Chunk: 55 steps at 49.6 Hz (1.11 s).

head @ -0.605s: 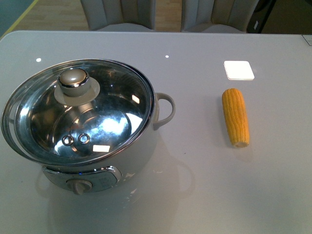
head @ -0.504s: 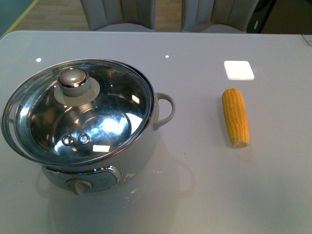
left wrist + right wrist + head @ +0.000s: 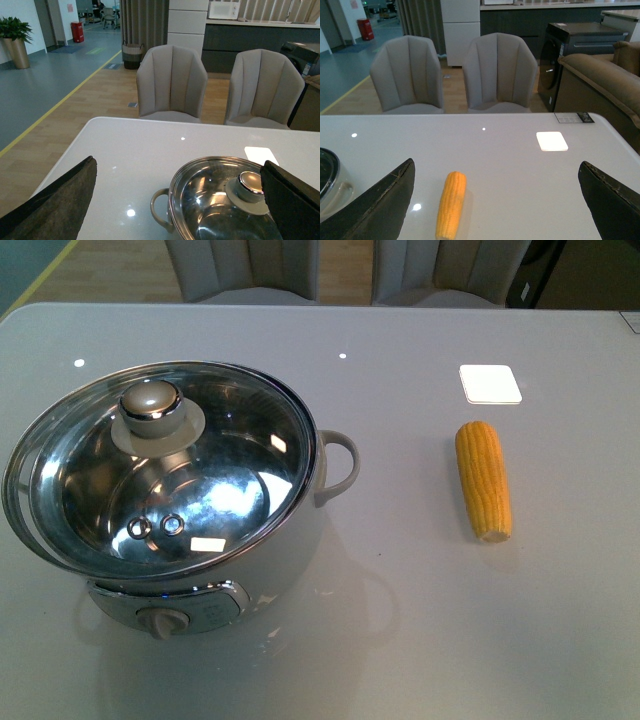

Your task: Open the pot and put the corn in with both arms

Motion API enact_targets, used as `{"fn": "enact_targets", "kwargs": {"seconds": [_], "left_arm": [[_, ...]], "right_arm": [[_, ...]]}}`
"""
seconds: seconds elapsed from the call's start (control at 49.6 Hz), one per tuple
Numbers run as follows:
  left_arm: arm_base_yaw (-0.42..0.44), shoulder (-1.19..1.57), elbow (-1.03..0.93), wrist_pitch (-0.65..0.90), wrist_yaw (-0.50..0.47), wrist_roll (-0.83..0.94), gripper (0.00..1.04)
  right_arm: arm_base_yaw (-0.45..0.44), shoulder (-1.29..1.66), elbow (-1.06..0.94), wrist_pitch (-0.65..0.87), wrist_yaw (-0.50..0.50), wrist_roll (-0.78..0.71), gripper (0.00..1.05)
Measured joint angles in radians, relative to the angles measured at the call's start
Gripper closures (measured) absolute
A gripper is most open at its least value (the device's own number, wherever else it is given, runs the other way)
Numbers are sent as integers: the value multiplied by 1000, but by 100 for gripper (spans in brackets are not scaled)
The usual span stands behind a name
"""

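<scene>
The white pot (image 3: 200, 580) stands at the table's left, its glass lid (image 3: 230, 480) on with a round knob (image 3: 152, 402) and a pale handle (image 3: 340, 465) at the right. The yellow-orange corn (image 3: 484, 480) lies on the table to the right, apart from the pot. In the left wrist view my left gripper (image 3: 180, 200) is open above and short of the pot (image 3: 210, 200), the lid knob (image 3: 250, 184) near one finger. My right gripper (image 3: 495, 200) is open, the corn (image 3: 451, 204) lying between its fingers' span on the table. No arm shows in the front view.
A white square of reflected light shows beyond the corn. Two grey chairs (image 3: 245, 270) stand at the table's far edge. The grey table (image 3: 420, 640) reaches on toward the near right.
</scene>
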Motion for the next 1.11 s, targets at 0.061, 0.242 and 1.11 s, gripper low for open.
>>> {"fn": "enact_targets", "kwargs": {"seconds": [0.061, 0.242, 1.11], "left_arm": [[0, 0, 0, 0, 0, 0, 7], [16, 33, 29, -84, 55, 0, 7], [-282, 1641, 562, 655, -40, -8, 7]], "right_arm": [[0, 0, 0, 0, 0, 0, 9], [0, 0, 0, 0, 0, 0, 9], [0, 0, 0, 0, -2, 0, 9]]}}
